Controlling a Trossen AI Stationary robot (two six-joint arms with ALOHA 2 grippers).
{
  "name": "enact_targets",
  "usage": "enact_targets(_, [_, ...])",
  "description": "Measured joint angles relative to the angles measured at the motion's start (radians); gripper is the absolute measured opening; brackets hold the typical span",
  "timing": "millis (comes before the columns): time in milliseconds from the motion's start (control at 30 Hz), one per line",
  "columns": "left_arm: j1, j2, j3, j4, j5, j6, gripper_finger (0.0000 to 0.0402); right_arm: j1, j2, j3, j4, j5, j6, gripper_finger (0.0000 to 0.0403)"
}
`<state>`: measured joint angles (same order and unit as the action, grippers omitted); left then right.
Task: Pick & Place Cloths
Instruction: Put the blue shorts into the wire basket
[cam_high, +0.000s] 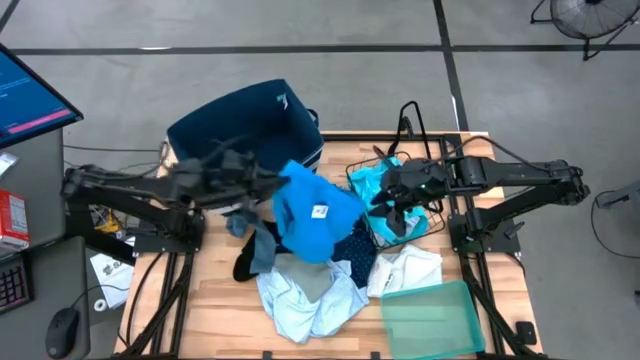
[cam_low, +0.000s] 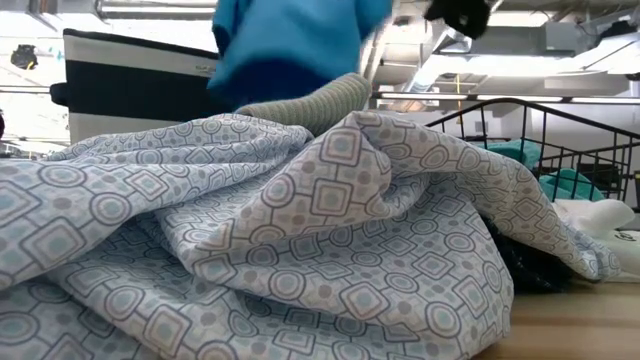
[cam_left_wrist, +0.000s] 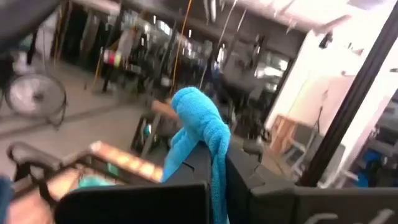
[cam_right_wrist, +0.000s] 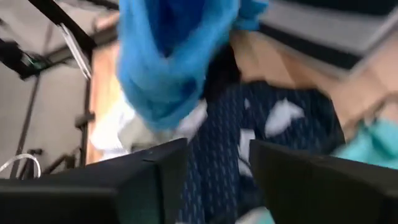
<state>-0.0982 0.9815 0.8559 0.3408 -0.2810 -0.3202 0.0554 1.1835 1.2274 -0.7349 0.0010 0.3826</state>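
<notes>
A bright turquoise-blue cloth (cam_high: 312, 215) hangs lifted over the pile, shut in my left gripper (cam_high: 272, 186), which reaches in from the table's left in front of the navy bin (cam_high: 245, 122). Below it lie the pale blue patterned cloth (cam_high: 310, 292), the white cloth (cam_high: 405, 270), the dotted navy cloth (cam_high: 352, 255) and a grey cloth (cam_high: 258, 245) beside a black one (cam_high: 243, 267). My right gripper (cam_high: 392, 208) hovers open to the right of the pile; in its wrist view the open fingers (cam_right_wrist: 217, 158) stand above the dotted navy cloth (cam_right_wrist: 273, 118). My left gripper pinches the turquoise cloth between its two fingers (cam_left_wrist: 267, 186). A bunched fold (cam_left_wrist: 202, 115) sticks out past the fingertips, and a strip (cam_left_wrist: 219, 180) runs back between them. The cloth is lifted and most of it hangs below the gripper (cam_low: 290, 40) over the pile; whether it is clear of the pile I cannot tell.
A wire basket (cam_high: 372, 160) with turquoise fabric (cam_high: 368, 185) stands at the table's far right. The translucent green tray (cam_high: 432, 315) sits at the near right corner. The navy bin stands at the far edge behind the left arm. Bare wood shows at the near left (cam_high: 215, 320).
</notes>
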Motion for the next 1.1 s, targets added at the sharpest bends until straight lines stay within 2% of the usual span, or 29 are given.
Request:
enact_targets(200, [0.0,-0.095,0.0,0.004,-0.054,0.076,0.0,0.003,0.011,-0.005,0.223,0.004,-0.029,0.0253])
enact_targets(333, [0.0,-0.12,0.0,0.017,-0.06,0.091,0.0,0.015,0.062,-0.02,0.369,0.057,-0.068,0.028])
enact_targets(500, [0.0,-0.135,-0.001,0.02,-0.06,0.113,0.0,0.013,0.174,-0.02,0.486,0.133,-0.103,0.0286])
enact_targets(700, [0.0,-0.139,-0.001,0.026,-0.045,0.114,0.0001,-0.018,0.321,-0.021,0.754,0.128,-0.105,0.0286])
enact_targets(933, [0.0,-0.139,-0.001,0.032,0.022,0.114,0.0001,-0.049,0.447,0.013,1.049,0.022,-0.105,0.0286])
enact_targets(1100, [0.0,-0.139,-0.001,0.037,0.062,0.114,0.0001,-0.067,0.526,0.095,1.089,0.016,-0.128,0.0286])
